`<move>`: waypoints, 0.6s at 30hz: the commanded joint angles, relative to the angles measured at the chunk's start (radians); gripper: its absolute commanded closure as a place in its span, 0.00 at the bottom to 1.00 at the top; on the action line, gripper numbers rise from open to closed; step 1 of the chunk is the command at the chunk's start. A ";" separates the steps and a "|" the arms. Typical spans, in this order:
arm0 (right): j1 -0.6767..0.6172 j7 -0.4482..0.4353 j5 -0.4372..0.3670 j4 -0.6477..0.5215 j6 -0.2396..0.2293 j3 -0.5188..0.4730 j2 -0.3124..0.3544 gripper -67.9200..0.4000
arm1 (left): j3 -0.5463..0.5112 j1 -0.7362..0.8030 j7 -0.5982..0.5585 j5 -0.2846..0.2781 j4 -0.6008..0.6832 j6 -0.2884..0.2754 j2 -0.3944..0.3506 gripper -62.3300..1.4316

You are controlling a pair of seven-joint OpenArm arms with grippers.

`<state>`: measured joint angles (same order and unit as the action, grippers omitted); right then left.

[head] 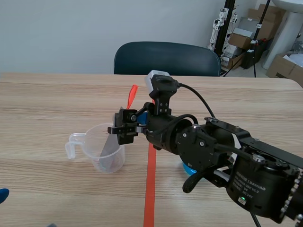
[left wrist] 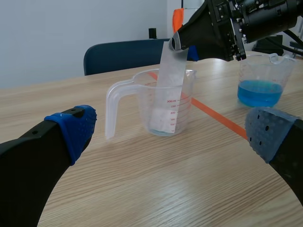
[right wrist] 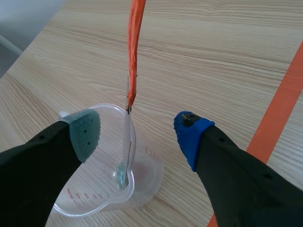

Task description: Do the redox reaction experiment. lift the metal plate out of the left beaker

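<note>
Centrally on the wooden desk (head: 47, 94), a clear beaker (head: 102, 151) with a handle and red measuring marks is seen, standing just beside an orange-red tape line. The metal plate (left wrist: 169, 90) is found inside this beaker: its lower end rests at the bottom, it leans against the rim, and its upper part sticks out above it. An orange strip (right wrist: 135, 47) is fixed to the plate's top edge and points upward. The right hand (right wrist: 137, 127) is carried in from the right, past the middle of the desk, and is held over the beaker's rim; its fingers are spread apart with the plate's top between them, and a gap is seen on each side of the plate in the right wrist view, so nothing is clamped. The left hand (left wrist: 170, 135) is held low over the desk, near the beaker's handle side, with its fingers wide apart and nothing between them. A second beaker (left wrist: 265, 80), holding blue liquid, is placed on the far side of the tape line, under the right arm. A dark chair (head: 165, 56) is seen behind the desk.
</note>
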<state>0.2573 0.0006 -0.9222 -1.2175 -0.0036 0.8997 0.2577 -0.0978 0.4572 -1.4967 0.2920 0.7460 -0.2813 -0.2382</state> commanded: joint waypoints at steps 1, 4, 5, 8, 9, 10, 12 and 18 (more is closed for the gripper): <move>0.028 -0.023 -0.005 -0.017 -0.004 -0.003 -0.003 0.58 | -0.003 0.008 -0.018 -0.023 0.007 0.001 -0.009 0.00; 0.028 -0.041 -0.005 -0.017 -0.004 -0.003 -0.003 0.59 | -0.003 0.009 -0.018 -0.050 0.007 0.001 -0.009 0.00; 0.028 -0.041 -0.005 -0.017 -0.004 -0.003 -0.003 0.59 | -0.003 0.009 -0.018 -0.050 0.007 0.001 -0.009 0.00; 0.028 -0.040 -0.006 -0.017 -0.004 -0.003 -0.003 0.64 | -0.003 0.012 -0.021 -0.049 0.007 0.001 -0.009 0.00; 0.028 -0.040 -0.006 -0.017 -0.004 -0.003 -0.003 0.68 | -0.003 0.013 -0.022 -0.049 0.007 0.001 -0.009 0.00; 0.028 -0.039 -0.006 -0.017 -0.004 -0.003 -0.003 0.72 | -0.003 0.014 -0.022 -0.049 0.007 0.001 -0.009 0.00; 0.028 -0.032 -0.005 -0.017 -0.011 -0.003 -0.003 0.78 | -0.003 0.014 -0.021 -0.049 0.007 0.001 -0.009 0.00; 0.028 -0.021 -0.005 -0.017 -0.024 -0.003 -0.003 0.92 | -0.003 0.014 -0.021 -0.049 0.007 0.001 -0.009 0.00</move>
<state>0.2573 -0.0128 -0.9245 -1.2175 -0.0223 0.8997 0.2577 -0.0986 0.4576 -1.5005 0.2462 0.7460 -0.2813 -0.2386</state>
